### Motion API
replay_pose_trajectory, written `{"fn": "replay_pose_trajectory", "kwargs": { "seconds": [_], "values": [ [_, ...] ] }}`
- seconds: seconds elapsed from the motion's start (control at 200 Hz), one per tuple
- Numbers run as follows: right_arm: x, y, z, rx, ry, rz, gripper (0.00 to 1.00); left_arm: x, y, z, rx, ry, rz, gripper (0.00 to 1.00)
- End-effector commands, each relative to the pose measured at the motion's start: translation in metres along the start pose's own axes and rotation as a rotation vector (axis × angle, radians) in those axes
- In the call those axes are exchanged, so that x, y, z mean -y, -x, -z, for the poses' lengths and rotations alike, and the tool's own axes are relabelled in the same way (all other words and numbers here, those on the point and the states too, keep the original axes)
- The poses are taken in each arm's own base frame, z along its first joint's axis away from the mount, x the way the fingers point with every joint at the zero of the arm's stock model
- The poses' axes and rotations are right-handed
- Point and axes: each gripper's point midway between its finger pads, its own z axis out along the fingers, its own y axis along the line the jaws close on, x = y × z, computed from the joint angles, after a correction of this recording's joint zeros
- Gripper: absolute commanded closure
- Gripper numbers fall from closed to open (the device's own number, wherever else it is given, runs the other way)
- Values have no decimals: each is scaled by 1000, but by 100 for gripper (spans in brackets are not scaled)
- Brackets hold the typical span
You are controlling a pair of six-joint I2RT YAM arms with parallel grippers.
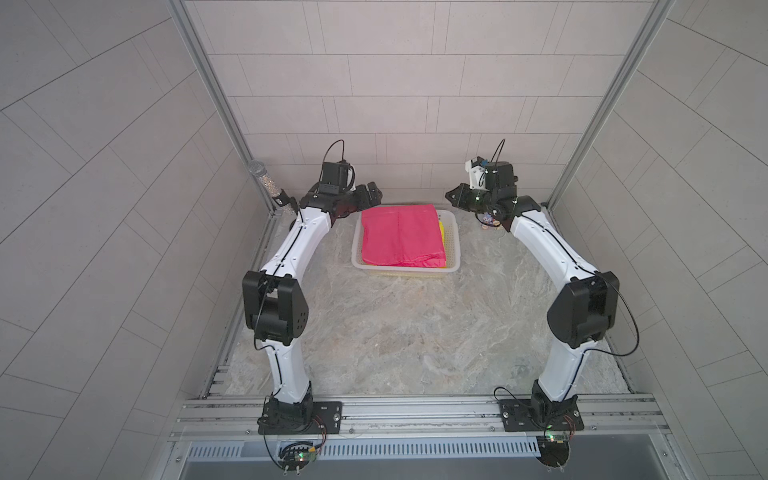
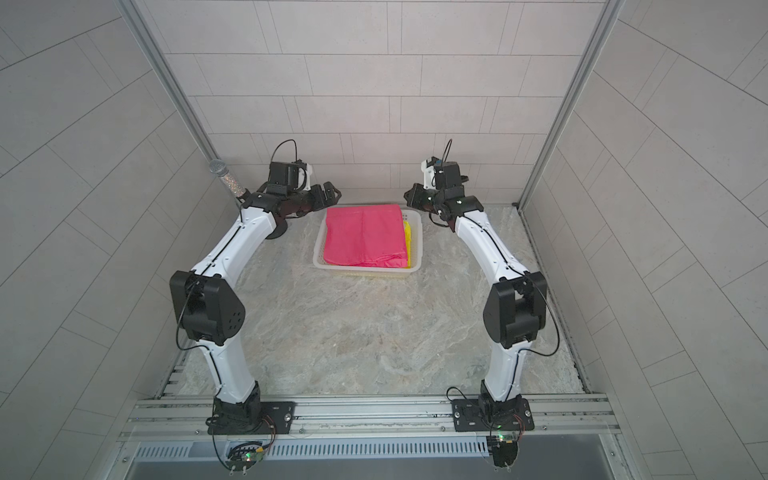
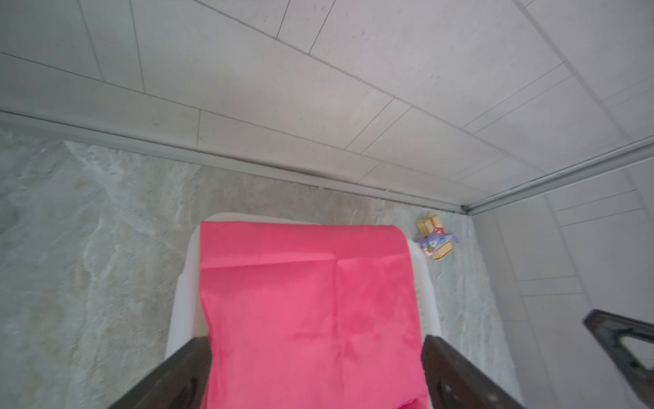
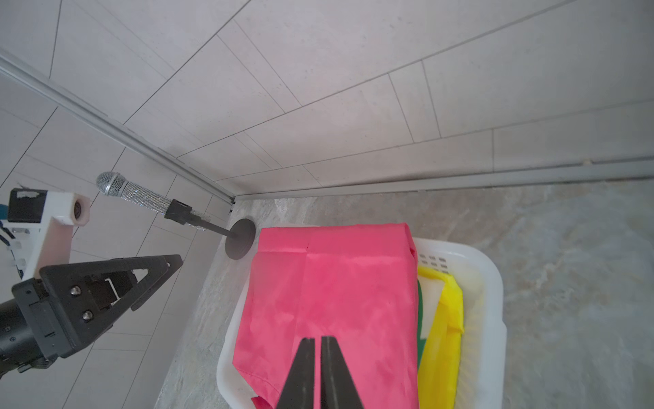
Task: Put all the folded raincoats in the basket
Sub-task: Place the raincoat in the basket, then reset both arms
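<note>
While raincoat [image 1: 401,237] fills basket [image 4: 493,283] | left fingers [image 3: 177,375] apart | right fingers [image 4: 302,371] together

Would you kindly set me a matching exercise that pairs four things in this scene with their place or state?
Things:
1. pink raincoat
2. microphone
3. left gripper
4. right gripper

Place or state:
A. shut, holding nothing
B. on a stand in the corner
C. open
D. lying in the basket, on top

Pairs: 1-D, 2-B, 3-C, 4-A.
</note>
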Motion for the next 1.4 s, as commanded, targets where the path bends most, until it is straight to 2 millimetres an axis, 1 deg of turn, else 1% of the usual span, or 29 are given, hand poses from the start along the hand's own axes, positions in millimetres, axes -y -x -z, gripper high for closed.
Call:
{"fn": "replay_pose_trajectory", "kwargs": {
  "seconds": [0.0, 0.035, 0.11, 0.19, 0.29, 0.34, 0.385, 0.465, 0.565, 0.725, 0.83, 0.916, 0.976, 1.021, 1.086, 1.121, 1.196, 1.256, 1.346, 1.391],
  "values": [
    [-4, -15, -37, -68, 32, -30, 92, 5, 7, -28, 29, -94, 121, 0],
    [-9, -13, -46, -69, 57, -29, 92, 3, 7, -35, 28, -98, 135, 1],
    [-13, -17, -67, -82, 82, -33, 92, -3, 2, -47, 24, -95, 151, 2],
    [-11, -23, -89, -95, 89, -32, 92, -13, -3, -59, 25, -85, 164, 2],
    [3, -35, -114, -119, 84, -51, 93, -21, -10, -77, 18, -95, 188, 3],
    [13, -45, -124, -140, 72, -58, 93, -22, -15, -86, 6, -111, 189, 6],
    [23, -57, -130, -165, 53, -53, 93, -23, -21, -94, -16, -124, 227, 8],
    [42, -77, -132, -196, -1, -46, 92, -25, -34, -102, -46, -130, 241, 10],
    [59, -95, -128, -205, -43, -30, 91, -25, -49, -107, -63, -126, 223, 10],
    [79, -121, -127, -250, -79, -38, 91, -28, -64, -117, -82, -126, 228, 11],
    [89, -133, -126, -269, -93, -53, 91, -29, -72, -123, -96, -123, 228, 11],
    [94, -137, -125, -271, -97, -66, 91, -31, -74, -126, -98, -117, 223, 12],
    [92, -134, -123, -259, -76, -81, 90, -34, -75, -128, -99, -109, 218, 12],
    [87, -127, -121, -245, -48, -92, 89, -33, -74, -127, -100, -105, 209, 12],
    [74, -113, -115, -215, 2, -95, 88, -30, -70, -124, -101, -101, 206, 12],
    [66, -105, -111, -196, 25, -91, 87, -29, -67, -121, -101, -98, 174, 12],
    [48, -85, -98, -149, 73, -72, 84, -22, -58, -112, -93, -93, 145, 11],
    [32, -68, -83, -101, 106, -48, 78, -16, -49, -101, -78, -86, 116, 7],
    [10, -48, -56, -44, 144, 0, 60, -8, -32, -80, -40, -62, 55, 0],
    [0, -39, -41, -19, 158, 29, 53, -6, -24, -67, -15, -41, 26, 0]
  ]
}}
